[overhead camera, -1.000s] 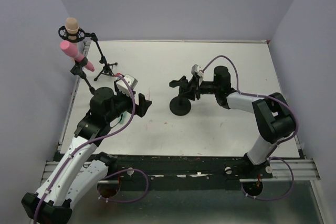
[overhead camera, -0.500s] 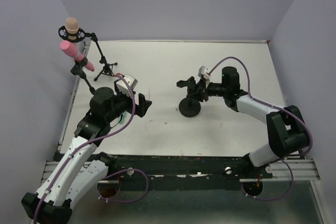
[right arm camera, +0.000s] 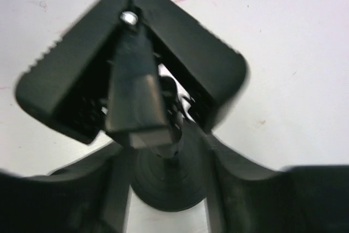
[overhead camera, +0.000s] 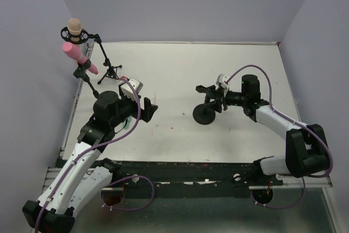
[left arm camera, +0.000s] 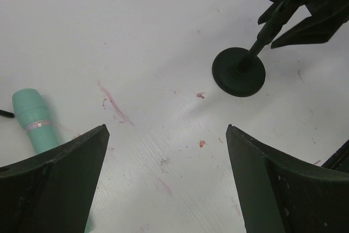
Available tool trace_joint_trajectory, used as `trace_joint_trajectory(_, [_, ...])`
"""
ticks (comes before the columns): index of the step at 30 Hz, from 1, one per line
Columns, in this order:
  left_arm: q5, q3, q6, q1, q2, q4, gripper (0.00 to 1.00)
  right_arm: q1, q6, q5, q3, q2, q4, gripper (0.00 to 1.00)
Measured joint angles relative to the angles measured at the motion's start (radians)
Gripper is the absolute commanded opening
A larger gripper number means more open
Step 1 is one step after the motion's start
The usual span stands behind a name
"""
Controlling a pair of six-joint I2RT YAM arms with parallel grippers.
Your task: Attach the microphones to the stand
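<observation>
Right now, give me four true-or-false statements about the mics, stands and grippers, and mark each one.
1. The beige mic sits on the tripod stand. True.
2. The teal mic is clipped into a stand. False: it lies on the table.
3. The left gripper holds a mic. False: it is open and empty.
4. The right gripper grips the round-base stand. True.

White table [overhead camera: 218, 64] stood enclosed by pale lavender walls [overhead camera: 180, 4] on three sides. Reddish smudges [left arm camera: 113, 103] marked its surface. A dark rail [overhead camera: 191, 168] ran along its near edge.
</observation>
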Motion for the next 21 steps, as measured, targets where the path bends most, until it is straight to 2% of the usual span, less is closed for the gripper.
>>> trace_joint_trajectory(1, [0.0,0.0,-0.002,0.0,0.0,0.0,0.97,-0.011,-0.003,-0.003,-0.001,-0.005,-0.017,0.74])
trace_joint_trajectory(5, [0.0,0.0,-0.01,0.0,0.007,0.002,0.98,-0.047,-0.034,-0.013,-0.002,-0.037,-0.093,0.9])
trace_joint_trajectory(10, [-0.003,0.003,-0.032,0.029,0.077,-0.006,0.97,-0.088,-0.088,0.0,0.039,-0.086,-0.277,0.92])
trace_joint_trajectory(14, [-0.013,0.061,-0.073,0.118,0.235,-0.042,0.97,-0.116,-0.123,0.06,0.14,-0.126,-0.451,0.99])
trace_joint_trajectory(21, [-0.116,0.212,-0.122,0.205,0.524,-0.153,0.94,-0.208,-0.081,0.095,0.146,-0.317,-0.543,1.0])
